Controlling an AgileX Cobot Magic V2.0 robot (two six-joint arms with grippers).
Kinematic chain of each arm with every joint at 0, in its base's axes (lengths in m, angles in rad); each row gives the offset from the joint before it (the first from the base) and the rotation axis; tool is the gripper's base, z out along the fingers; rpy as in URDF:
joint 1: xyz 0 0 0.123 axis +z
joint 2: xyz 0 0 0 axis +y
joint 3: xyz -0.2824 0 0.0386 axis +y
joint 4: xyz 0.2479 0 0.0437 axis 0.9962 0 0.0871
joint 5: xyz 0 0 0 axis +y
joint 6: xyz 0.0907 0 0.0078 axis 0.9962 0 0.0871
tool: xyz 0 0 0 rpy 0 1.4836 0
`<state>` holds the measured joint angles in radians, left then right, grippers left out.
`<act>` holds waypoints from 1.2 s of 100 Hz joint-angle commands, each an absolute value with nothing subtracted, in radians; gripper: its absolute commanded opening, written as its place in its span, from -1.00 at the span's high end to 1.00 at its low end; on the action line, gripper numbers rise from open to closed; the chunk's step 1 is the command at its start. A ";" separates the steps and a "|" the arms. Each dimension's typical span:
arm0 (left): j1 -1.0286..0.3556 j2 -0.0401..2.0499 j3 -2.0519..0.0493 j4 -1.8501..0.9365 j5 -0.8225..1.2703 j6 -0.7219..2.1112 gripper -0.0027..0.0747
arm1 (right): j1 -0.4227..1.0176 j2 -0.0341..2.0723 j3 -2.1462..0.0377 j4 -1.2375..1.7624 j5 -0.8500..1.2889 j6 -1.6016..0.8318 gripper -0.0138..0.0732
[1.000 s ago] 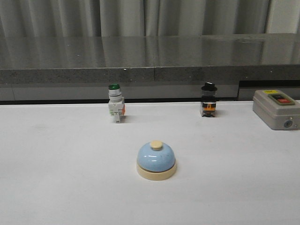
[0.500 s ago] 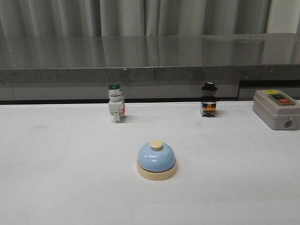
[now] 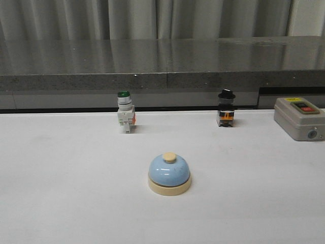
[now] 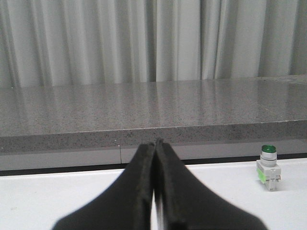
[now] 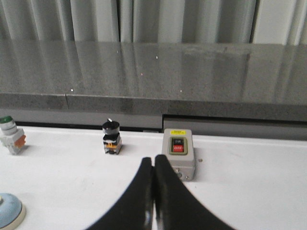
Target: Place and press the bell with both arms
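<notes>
The bell [image 3: 169, 173] has a light-blue dome, a cream base and a cream button, and stands alone near the middle of the white table. An edge of the bell [image 5: 9, 212] also shows in the right wrist view, off to one side of my right gripper. No arm appears in the front view. My left gripper [image 4: 156, 142] is shut, its black fingers pressed together with nothing between them, and the bell is out of its view. My right gripper [image 5: 153, 159] is shut and empty too, hanging in front of the grey box.
A green-capped white push-button switch [image 3: 125, 112] stands at the back left, also seen as the switch [image 4: 268, 167] in the left wrist view. A black-capped switch [image 3: 226, 108] stands at the back right. A grey box [image 3: 299, 118] with red and black buttons sits far right. A dark stone ledge [image 3: 162, 66] runs behind the table.
</notes>
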<state>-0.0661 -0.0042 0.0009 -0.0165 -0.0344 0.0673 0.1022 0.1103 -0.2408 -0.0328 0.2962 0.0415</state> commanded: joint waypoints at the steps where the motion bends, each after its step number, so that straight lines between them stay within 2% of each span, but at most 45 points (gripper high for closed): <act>1: -0.064 -0.034 0.043 -0.019 -0.110 0.059 0.98 | 0.095 0.225 -0.361 -0.032 0.347 0.040 0.84; 18: -0.064 -0.034 0.043 -0.019 -0.110 0.059 0.98 | 0.095 0.415 -0.539 -0.032 0.549 0.040 0.84; 36: -0.064 -0.034 0.043 -0.019 -0.110 0.059 0.98 | 0.095 0.586 -0.680 -0.032 0.645 0.040 0.84; 89: -0.064 -0.034 0.043 -0.019 -0.110 0.059 0.98 | 0.097 0.769 -0.718 0.017 0.661 0.040 0.84; 120: -0.064 -0.034 0.043 -0.019 -0.110 0.059 0.98 | 0.206 0.968 -0.785 0.028 0.669 0.040 0.84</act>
<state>-0.0661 -0.0042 0.0009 -0.0165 -0.0344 0.0673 0.1708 0.9187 -0.7301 0.0197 0.7317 0.0415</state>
